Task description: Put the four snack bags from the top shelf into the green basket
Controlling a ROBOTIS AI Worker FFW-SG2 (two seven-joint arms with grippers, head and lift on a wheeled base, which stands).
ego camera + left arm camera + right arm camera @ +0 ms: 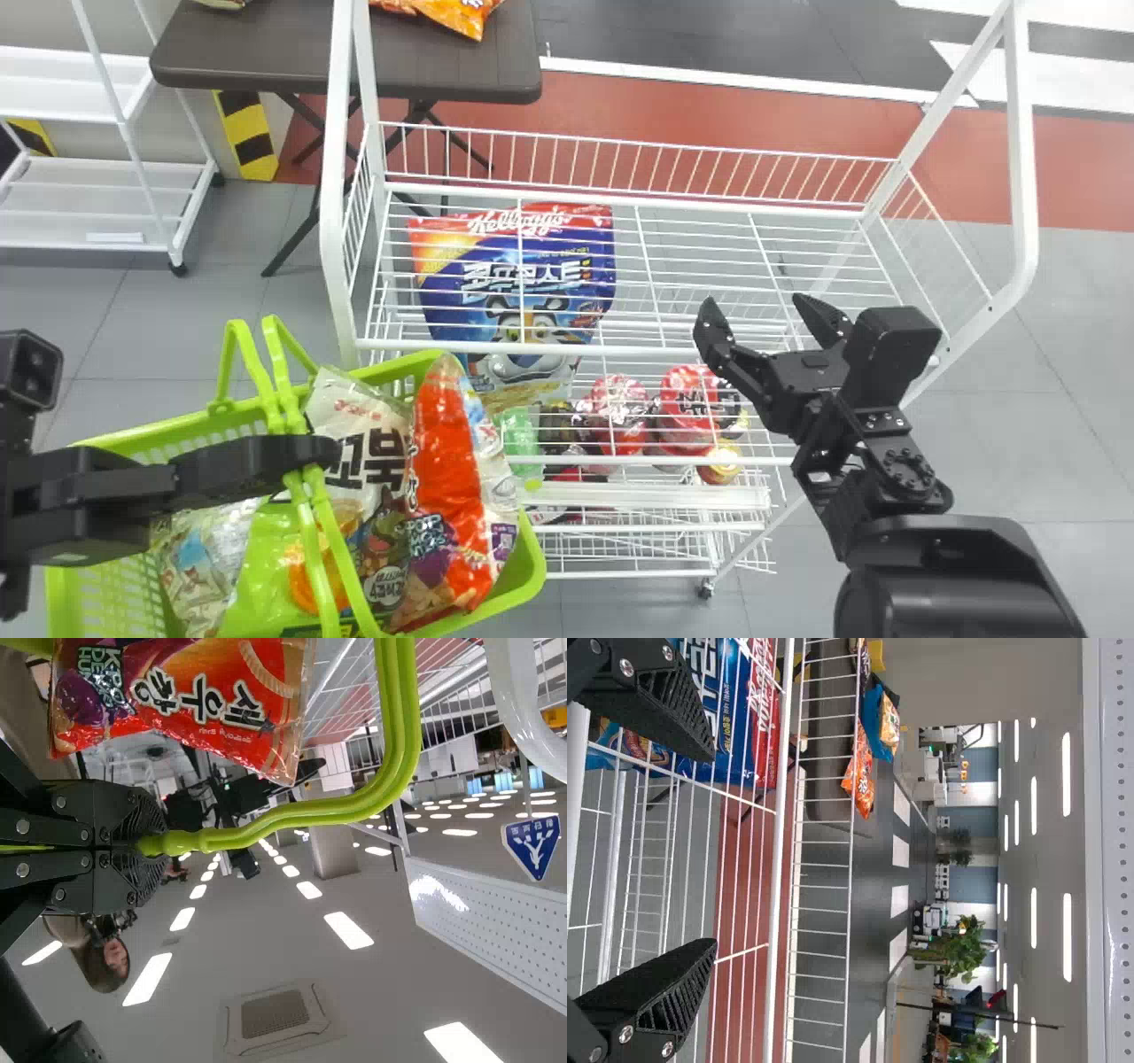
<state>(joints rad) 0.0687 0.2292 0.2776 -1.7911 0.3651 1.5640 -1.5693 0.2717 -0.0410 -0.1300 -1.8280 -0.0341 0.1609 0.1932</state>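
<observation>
The left gripper [323, 454] was closed around the handles [323, 532] of the green basket [536, 567], which was seen in front of the wire rack [629, 350], on the left. The right gripper [753, 306] was spread wide over the rack's right-hand part, with nothing held between its fingers. Inside the basket, a red-orange snack bag [443, 478] was propped upright (rather crinkled, too) beside a cream bag [363, 434]; a green-yellow bag [257, 567] and a pale bag [199, 558] were set farther left. A blue bag [518, 283] was seen through the rack's wires. Behind, an orange bag [456, 13] was placed on the bench [425, 66].
</observation>
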